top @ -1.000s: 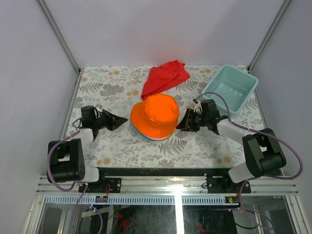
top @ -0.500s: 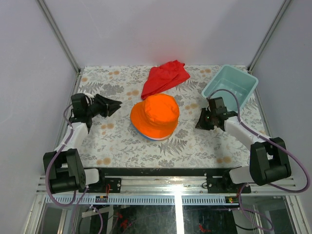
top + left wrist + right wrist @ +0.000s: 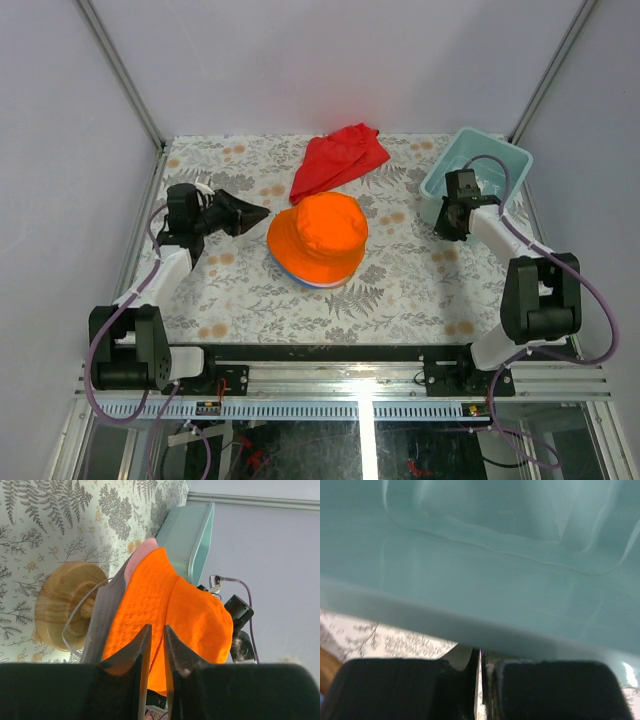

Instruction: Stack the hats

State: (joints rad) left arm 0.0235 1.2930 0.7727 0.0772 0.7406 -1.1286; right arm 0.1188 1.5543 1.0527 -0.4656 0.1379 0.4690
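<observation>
The bright orange hat (image 3: 318,238) tops the stack at the table's middle, with the blue hat's brim (image 3: 314,283) showing under it. In the left wrist view the orange hat (image 3: 172,610) sits over the grey hat (image 3: 102,622) and the pink hat (image 3: 140,555), all on a wooden stand (image 3: 62,605). My left gripper (image 3: 262,213) is shut and empty, its tips just left of the stack and pointing at the hat (image 3: 156,630). My right gripper (image 3: 452,207) is shut and empty against the teal bin (image 3: 480,175), far from the hats (image 3: 481,652).
A flat red cloth (image 3: 338,158) lies behind the stack. The teal bin stands at the back right, and its wall (image 3: 485,570) fills the right wrist view. Frame posts rise at the back corners.
My left gripper has swung right towards the stack. My right gripper has pulled away from the hats and swung back to the teal bin. The stack has not moved.
</observation>
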